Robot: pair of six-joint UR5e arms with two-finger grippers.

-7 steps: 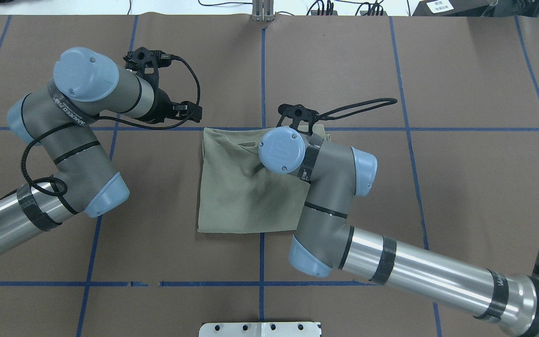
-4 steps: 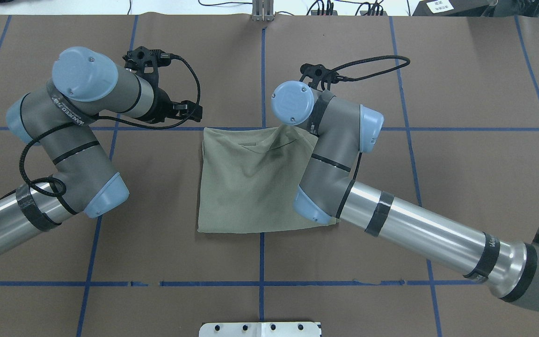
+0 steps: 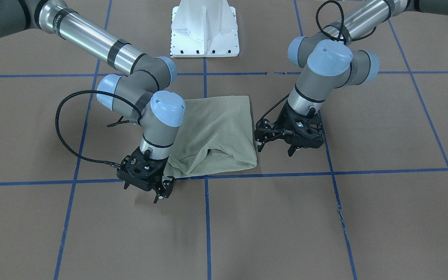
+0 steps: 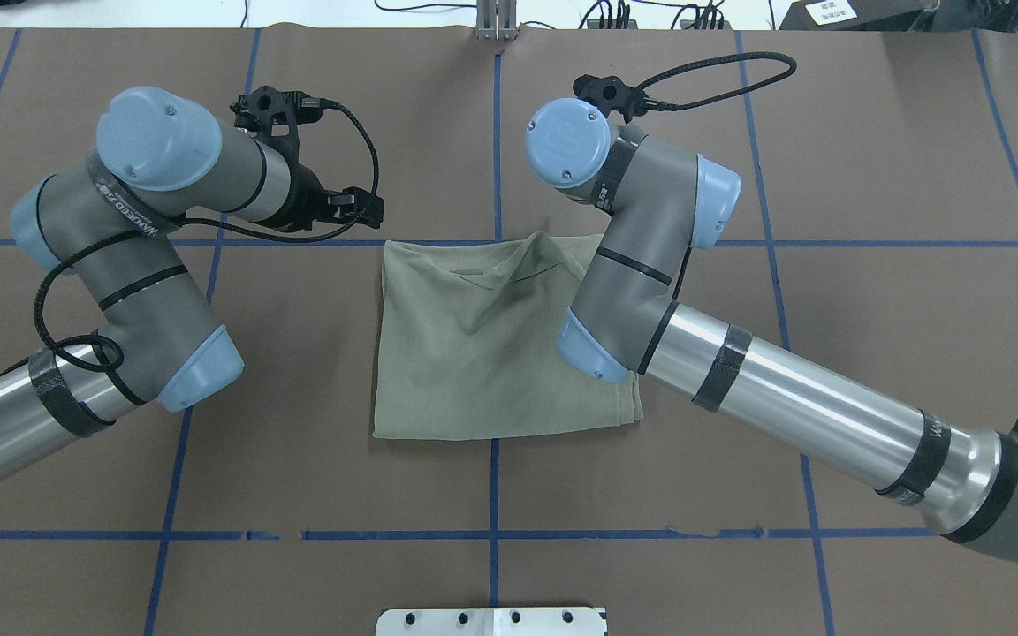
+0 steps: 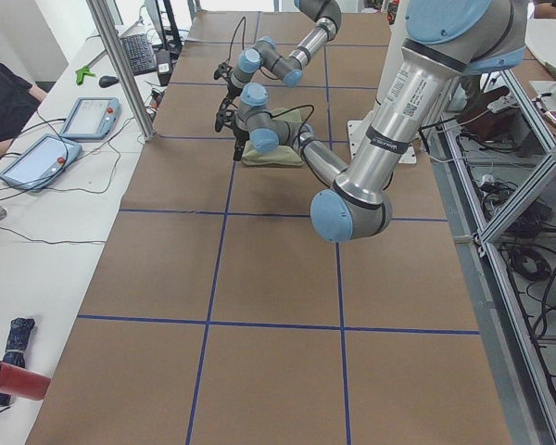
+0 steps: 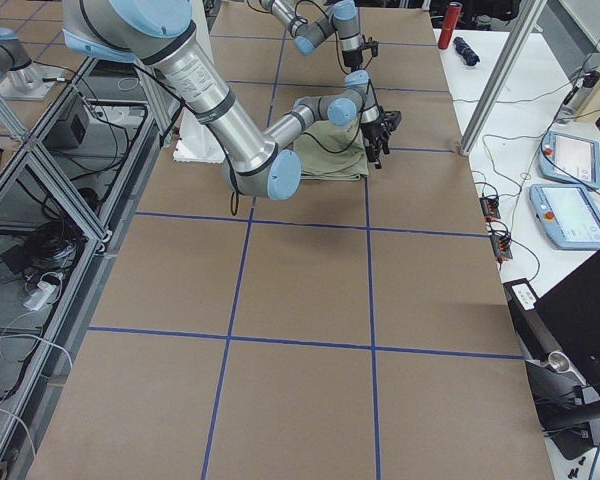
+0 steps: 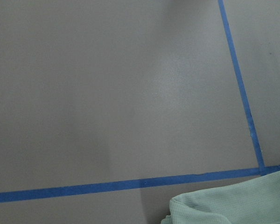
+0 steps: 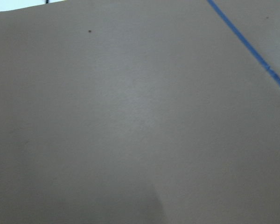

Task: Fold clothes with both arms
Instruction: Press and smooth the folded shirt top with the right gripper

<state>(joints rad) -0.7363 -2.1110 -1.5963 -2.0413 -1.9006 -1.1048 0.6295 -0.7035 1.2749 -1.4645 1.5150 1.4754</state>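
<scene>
Status: the pale sage-green long-sleeved knit shirt point(image 4: 474, 353) lies at the middle of the brown paper-covered table with the blue tape grid point(image 4: 297, 459). It is down to a compact, roughly square packet. No sleeve is hanging out in any view, so I judge the sleeve and body folds done.

My black two-finger left pincer point(image 3: 275, 149) hangs just beside the shirt's left edge, apart from the fabric. Its jaws are spread and there is nothing between them. Its wrist camera catches only a corner of the cloth at the bottom of the frame, the rest is bare table and tape.

My black two-finger right pincer point(image 3: 161, 194) sits low at the shirt's far-right corner, right next to the cloth. It carries nothing that I can see, and its wrist camera shows only bare paper. From the front view I can tell that its jaws are wide open, since the fingers are apart.

Not clean yet:
- The far edge, along the tape line, has a raised hump and an open crease where the neckline shows. The top layer isn't flat there.
- The near-right corner pokes out past the rest of the near edge, with the hem showing. The packet is skewed, not square.

My judgement is that the task is mostly done. What's left is flattening the far-edge hump and squaring that corner. One more half-fold may follow if a smaller packet is wanted. Both pincers are free and close enough for either job.
</scene>
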